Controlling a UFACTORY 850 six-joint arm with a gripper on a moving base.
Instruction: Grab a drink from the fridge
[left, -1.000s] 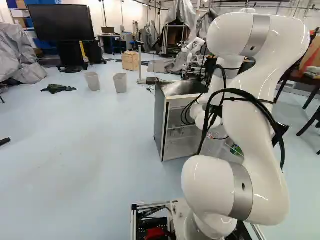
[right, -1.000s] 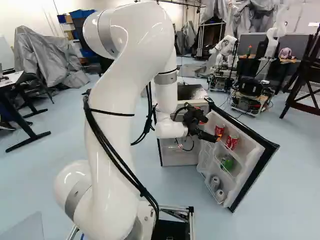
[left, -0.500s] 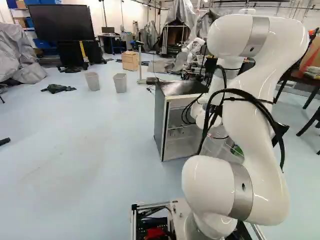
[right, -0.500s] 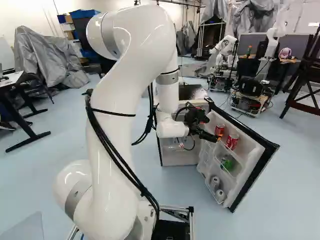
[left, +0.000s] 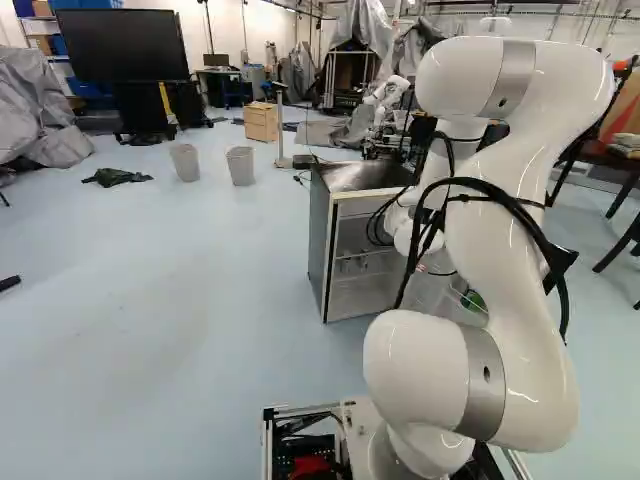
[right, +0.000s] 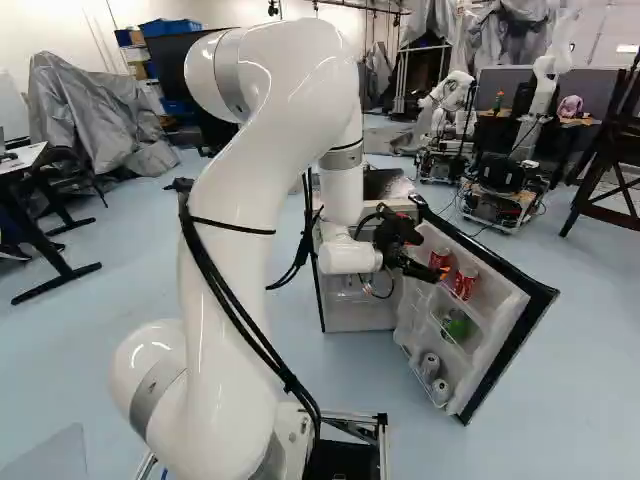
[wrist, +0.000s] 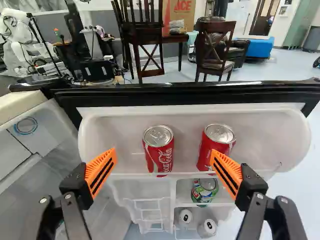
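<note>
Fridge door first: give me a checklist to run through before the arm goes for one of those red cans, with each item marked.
1. Fridge door open, red cans reachable: ok, it stands open with both cans exposed on its upper shelf.
2. Gripper open and holding nothing: ok.
3. One red can lined up: ok, it shows between the fingers in the wrist view.
4. Pads touching that can from both sides: not ok, a gap shows on each side.
5. Other red can clear of the fingers: cannot tell, one pad covers part of it.
6. Both red cans upright: ok.
</note>
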